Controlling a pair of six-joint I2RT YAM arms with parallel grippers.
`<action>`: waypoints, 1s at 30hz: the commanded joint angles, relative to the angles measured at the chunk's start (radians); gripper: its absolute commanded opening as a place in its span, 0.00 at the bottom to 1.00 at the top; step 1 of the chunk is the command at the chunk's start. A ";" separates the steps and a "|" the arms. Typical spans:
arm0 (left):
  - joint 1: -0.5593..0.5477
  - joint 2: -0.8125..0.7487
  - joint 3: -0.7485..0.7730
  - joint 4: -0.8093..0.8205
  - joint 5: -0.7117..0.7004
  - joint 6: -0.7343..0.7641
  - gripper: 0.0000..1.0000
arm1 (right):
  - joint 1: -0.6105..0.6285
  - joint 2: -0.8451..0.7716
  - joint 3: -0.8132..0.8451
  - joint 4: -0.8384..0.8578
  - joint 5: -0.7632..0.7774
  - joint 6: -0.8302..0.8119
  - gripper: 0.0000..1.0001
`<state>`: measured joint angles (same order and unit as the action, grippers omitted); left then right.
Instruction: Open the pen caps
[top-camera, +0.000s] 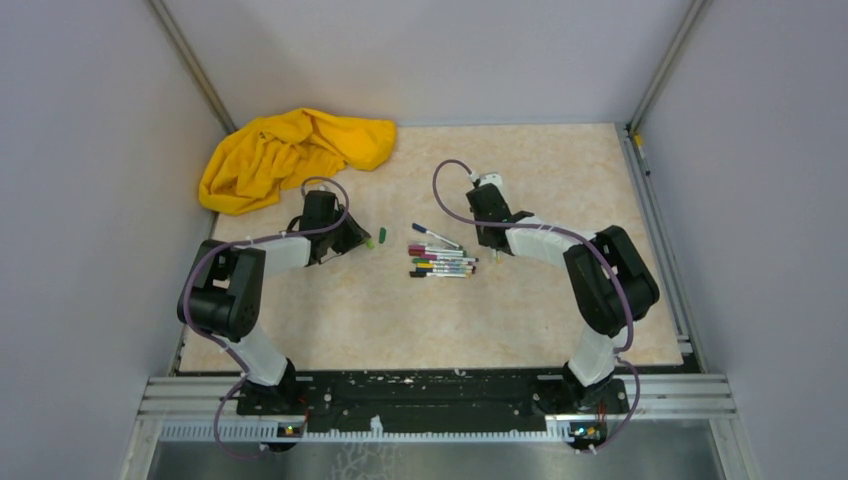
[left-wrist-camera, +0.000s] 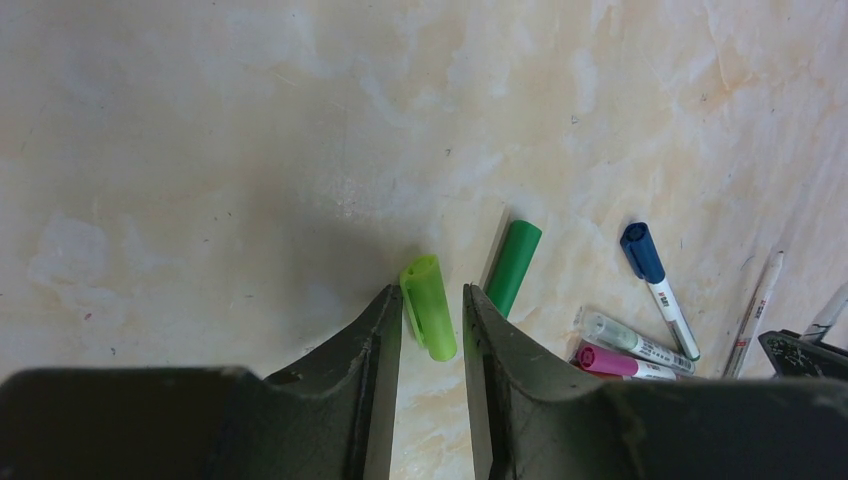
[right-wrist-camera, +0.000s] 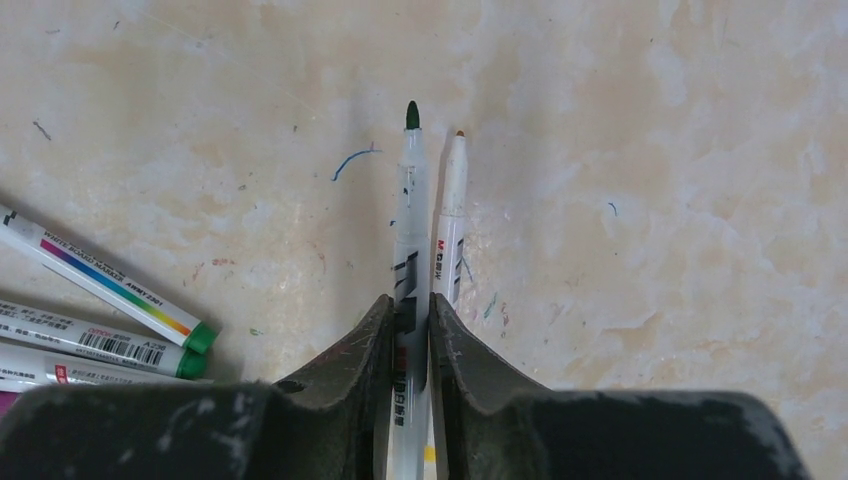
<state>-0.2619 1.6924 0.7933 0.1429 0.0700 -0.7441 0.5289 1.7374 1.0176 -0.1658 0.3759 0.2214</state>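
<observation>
Left wrist, light-green cap lying flat, dark-green cap beside

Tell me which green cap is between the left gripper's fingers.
The light green cap; the dark green cap lies outside that gap.

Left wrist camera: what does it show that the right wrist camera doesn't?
Only left wrist: a light green cap between the left gripper's parted fingers, a dark green cap beside it, a blue-capped pen. Only right wrist: an uncapped green-tipped pen between the right gripper's fingers, a second uncapped pen beside it. Both: the pale table and capped pens at the edge.
</observation>
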 joint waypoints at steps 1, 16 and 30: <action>-0.005 -0.008 -0.015 -0.002 -0.001 -0.004 0.35 | -0.009 -0.004 0.055 0.023 0.000 0.010 0.19; -0.006 -0.027 -0.020 0.002 -0.003 -0.013 0.46 | -0.006 -0.080 0.061 0.057 -0.073 -0.075 0.23; -0.006 -0.129 -0.018 -0.014 0.004 -0.032 0.58 | 0.046 -0.007 0.208 -0.009 -0.348 -0.268 0.31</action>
<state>-0.2642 1.6184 0.7860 0.1261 0.0708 -0.7666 0.5434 1.6867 1.1492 -0.1692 0.1413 0.0380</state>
